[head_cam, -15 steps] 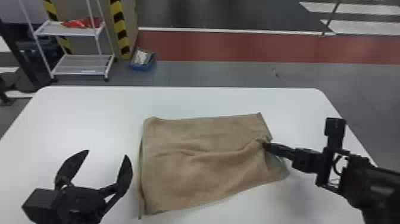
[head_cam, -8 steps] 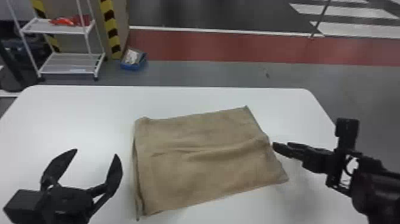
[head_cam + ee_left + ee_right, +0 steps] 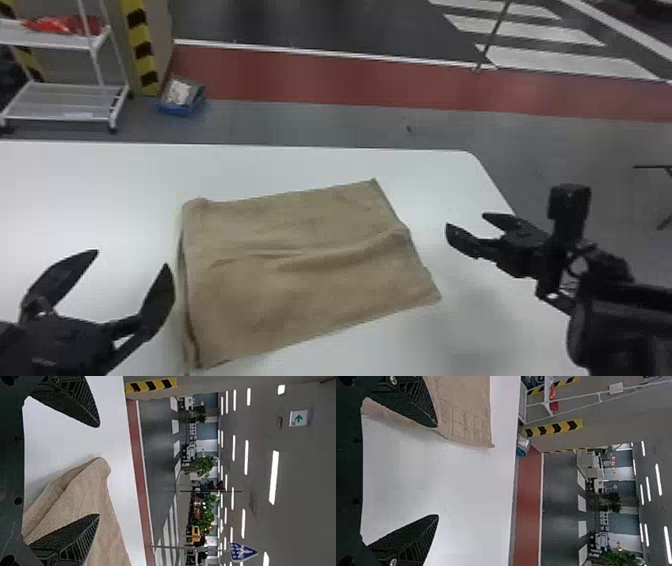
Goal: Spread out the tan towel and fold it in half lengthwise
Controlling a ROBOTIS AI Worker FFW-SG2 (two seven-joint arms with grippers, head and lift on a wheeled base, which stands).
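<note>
1. Nearest, at the lower left of the head view, is the black left gripper [image 3: 131, 258]. Its two flat fingers are spread wide, with nothing held between them. It sits by the towel's left side; in the left wrist view one finger overlaps the cloth, though I can't tell whether they touch.

2. Next comes the tan, soft cloth towel [image 3: 300, 285], lying folded in a rough four-sided piece around the middle of the head view. Layers show along its left side, shallow creases run across the middle, and the far right corner comes to a point. The near edge slants, its right end farther away than its left.

3. To the towel's right is the black right gripper [image 3: 466, 221], apart from the cloth and pointing towards it. Its fingers are wide open too, and empty.

4. Under the towel is the smooth white tabletop [image 3: 430, 170], with a rounded far right corner.

5. Beyond it, on the grey floor [image 3: 325, 120], a small blue box [image 3: 172, 110] with pale contents sits near a white metal shelf rack [image 3: 75, 95]. Red items [image 3: 47, 25] lie on the rack's upper shelf.

6. Farther off, a dull red floor strip [image 3: 300, 75] runs across, bordered by a white line. Past that are dark flooring and broad white painted bars [image 3: 565, 57].
</note>
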